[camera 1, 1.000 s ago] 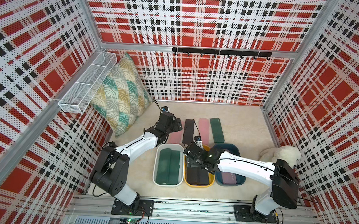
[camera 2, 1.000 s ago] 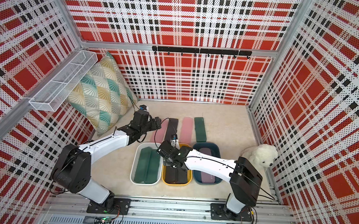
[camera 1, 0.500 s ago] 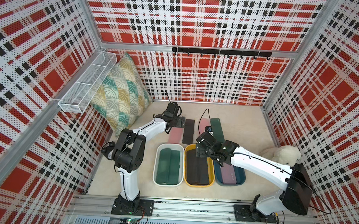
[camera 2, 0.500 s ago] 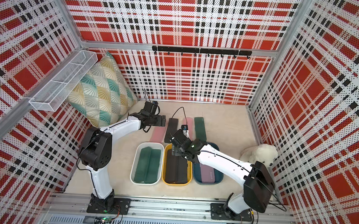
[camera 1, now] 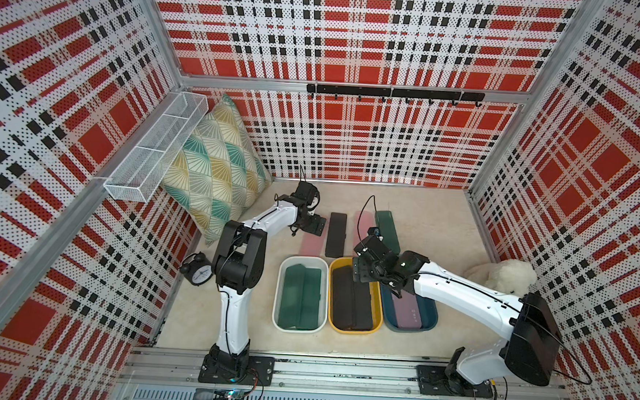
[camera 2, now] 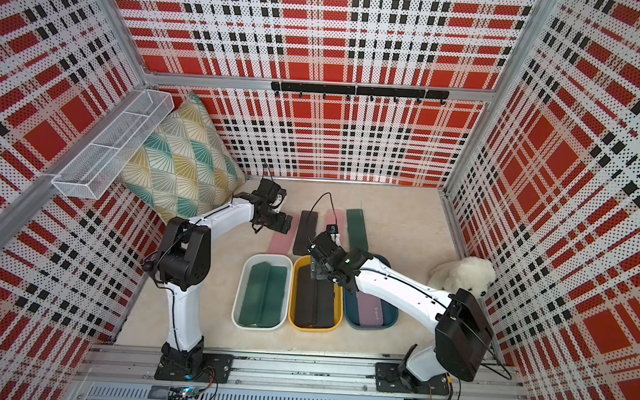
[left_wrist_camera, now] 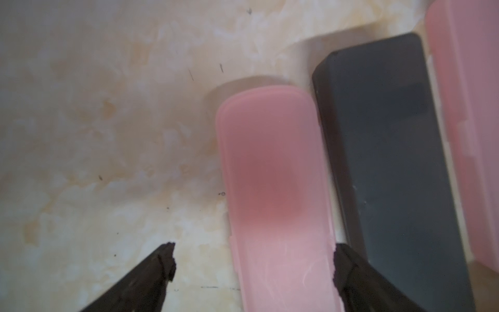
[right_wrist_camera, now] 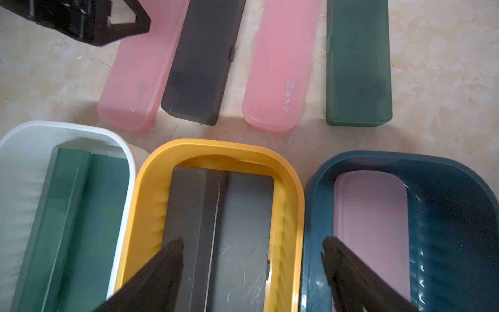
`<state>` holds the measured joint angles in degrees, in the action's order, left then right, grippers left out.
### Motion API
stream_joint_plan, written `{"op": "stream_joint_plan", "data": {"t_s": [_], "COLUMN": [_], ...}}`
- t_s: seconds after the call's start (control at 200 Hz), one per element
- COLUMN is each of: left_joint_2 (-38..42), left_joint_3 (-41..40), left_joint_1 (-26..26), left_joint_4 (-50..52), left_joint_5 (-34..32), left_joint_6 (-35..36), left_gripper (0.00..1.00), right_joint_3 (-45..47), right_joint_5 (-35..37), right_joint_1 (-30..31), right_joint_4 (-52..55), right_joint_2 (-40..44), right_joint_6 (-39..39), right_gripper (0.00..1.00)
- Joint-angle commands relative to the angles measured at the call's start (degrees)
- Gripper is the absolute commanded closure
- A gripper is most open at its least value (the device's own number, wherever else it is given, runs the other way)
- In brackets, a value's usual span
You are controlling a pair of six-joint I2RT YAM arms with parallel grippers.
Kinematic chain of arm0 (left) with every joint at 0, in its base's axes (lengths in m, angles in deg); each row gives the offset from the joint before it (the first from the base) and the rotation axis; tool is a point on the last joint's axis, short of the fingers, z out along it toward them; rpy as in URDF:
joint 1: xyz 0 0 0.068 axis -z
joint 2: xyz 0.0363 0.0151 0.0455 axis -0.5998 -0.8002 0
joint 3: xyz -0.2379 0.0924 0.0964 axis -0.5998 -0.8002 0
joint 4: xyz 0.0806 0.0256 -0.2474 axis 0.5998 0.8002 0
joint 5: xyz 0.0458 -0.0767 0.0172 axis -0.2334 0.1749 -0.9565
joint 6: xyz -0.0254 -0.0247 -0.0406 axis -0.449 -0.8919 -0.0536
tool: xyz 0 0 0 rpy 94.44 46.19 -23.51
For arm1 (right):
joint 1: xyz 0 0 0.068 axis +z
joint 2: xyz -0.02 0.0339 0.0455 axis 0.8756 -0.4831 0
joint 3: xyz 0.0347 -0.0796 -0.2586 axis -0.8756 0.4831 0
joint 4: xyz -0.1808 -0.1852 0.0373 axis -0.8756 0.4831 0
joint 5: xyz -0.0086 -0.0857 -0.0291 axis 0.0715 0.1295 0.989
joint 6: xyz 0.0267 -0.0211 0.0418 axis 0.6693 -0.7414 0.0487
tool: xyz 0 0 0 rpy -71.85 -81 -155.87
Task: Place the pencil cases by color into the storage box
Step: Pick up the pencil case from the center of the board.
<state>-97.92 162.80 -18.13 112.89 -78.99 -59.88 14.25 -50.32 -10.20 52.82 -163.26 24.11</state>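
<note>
Pencil cases (right_wrist_camera: 278,67): flat, rounded (seemingly translucent)

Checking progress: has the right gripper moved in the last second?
Yes. In a top view the right gripper went from the middle of the yellow tub toward its far rim.

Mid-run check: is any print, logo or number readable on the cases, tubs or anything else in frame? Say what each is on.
Pink case beside the green case, on the table: round logo, then three white Chinese characters. Only the last, "子", reads surely.
Outer pink case: faint print, blurred.
Pink case in the blue tub, seen in a top view: marks too small.
Clock: dial too small.
</note>
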Motion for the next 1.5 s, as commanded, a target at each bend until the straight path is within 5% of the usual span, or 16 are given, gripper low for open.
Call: {"op": "stream_joint_plan", "data": {"t_s": [0.0,1.072,1.498], "left_joint_2": [-1.68,-8.36,-9.43], "left_joint_3": [1.57,5.59,5.11], "left_joint_1": [0.33,2.59,3.14], "left_joint_4": [2.05,2.63,4.42], "left_joint_5": [1.75,-1.64,-8.29], "left_joint_6": [1.48,-1.28,-5.90], "left_gripper": [0.04,0.04,0.05], "right_joint_3": [0.64,2.61,3.35], "right_joint_5": [-0.42,-1.99,-2.39], "right_joint_1": [-0.52,-0.81,-0.82], "right_joint_4": [-0.90,-2.92,-3.65], "right_joint_2": [0.25,-0.15,0.11], "right_joint_6": [-0.81,-0.43,-0.37], "right_gripper": [0.13,0.13,0.13]}}
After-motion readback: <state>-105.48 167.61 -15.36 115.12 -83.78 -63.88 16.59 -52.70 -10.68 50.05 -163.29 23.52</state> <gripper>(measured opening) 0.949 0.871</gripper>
